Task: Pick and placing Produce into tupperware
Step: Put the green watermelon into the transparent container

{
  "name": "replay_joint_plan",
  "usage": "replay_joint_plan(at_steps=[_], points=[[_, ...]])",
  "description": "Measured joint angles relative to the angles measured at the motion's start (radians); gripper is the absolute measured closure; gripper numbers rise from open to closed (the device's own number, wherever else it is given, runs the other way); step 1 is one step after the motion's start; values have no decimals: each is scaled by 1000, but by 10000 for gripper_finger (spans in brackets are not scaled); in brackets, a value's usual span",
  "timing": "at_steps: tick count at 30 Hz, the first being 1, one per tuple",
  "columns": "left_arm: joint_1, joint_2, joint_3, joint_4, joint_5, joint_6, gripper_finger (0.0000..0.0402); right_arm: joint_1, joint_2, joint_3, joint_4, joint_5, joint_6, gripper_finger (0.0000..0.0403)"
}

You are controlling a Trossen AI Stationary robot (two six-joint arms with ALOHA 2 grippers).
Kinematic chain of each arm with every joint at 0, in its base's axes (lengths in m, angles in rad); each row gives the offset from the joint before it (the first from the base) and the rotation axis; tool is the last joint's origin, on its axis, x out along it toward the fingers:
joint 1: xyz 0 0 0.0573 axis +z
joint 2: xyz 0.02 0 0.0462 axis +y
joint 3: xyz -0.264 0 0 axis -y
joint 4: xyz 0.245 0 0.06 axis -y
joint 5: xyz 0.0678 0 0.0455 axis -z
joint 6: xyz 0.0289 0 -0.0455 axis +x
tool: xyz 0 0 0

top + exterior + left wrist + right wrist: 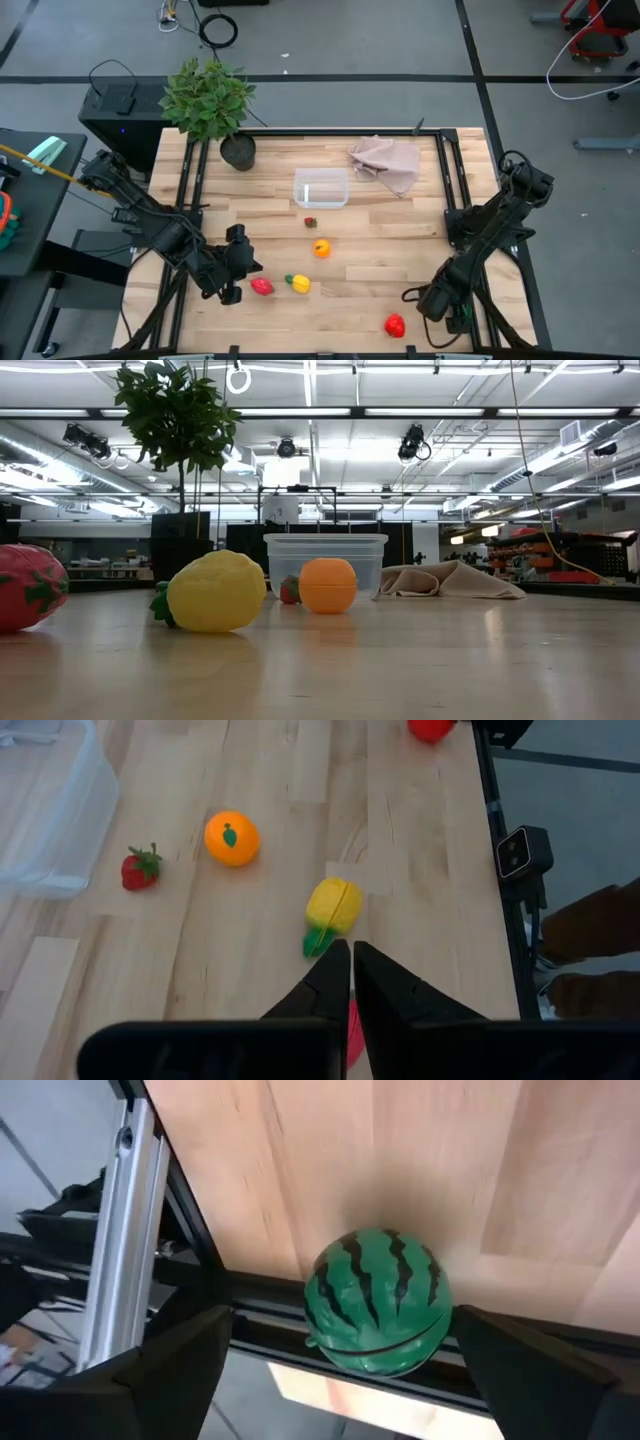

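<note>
The clear tupperware (321, 188) stands at the table's far middle and looks empty. Before it lie a small strawberry (310, 222), an orange (321, 248), a yellow piece with a green stem (299, 283), a red piece (262, 286) and another red piece (394, 324). My left gripper (352, 948) is shut, pointing toward the table's right high above the table near the first red piece (356, 1032). My right gripper (342, 1320) is open at the near right edge, with one finger on either side of a green striped watermelon (378, 1302) and a gap showing on both sides. My left gripper's shut fingers (330, 982) slant down well above the red piece, which rests on the table. The fingers are far above it, so they do not touch it.
A potted plant (208, 100) stands at the far left corner and a beige-pink cloth (387, 160) lies at the far right. The watermelon rests against the dark frame rail (270, 1320) along the table's right side. Bare wood lies between the pieces.
</note>
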Motion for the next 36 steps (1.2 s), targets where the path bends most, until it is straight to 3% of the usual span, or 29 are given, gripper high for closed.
replay_joint_plan(at_steps=[7, 15, 36], points=[[0, 0, 0, 0, 0, -9, 390, 78, 0, 0, -2, 31, -24, 5], [0, 0, 0, 0, 0, -10, 386, 106, 0, 0, -7, 144, 96, 4], [0, 0, 0, 0, -4, -36, 386, 152, 0, -89, 103, 148, 138, 3]])
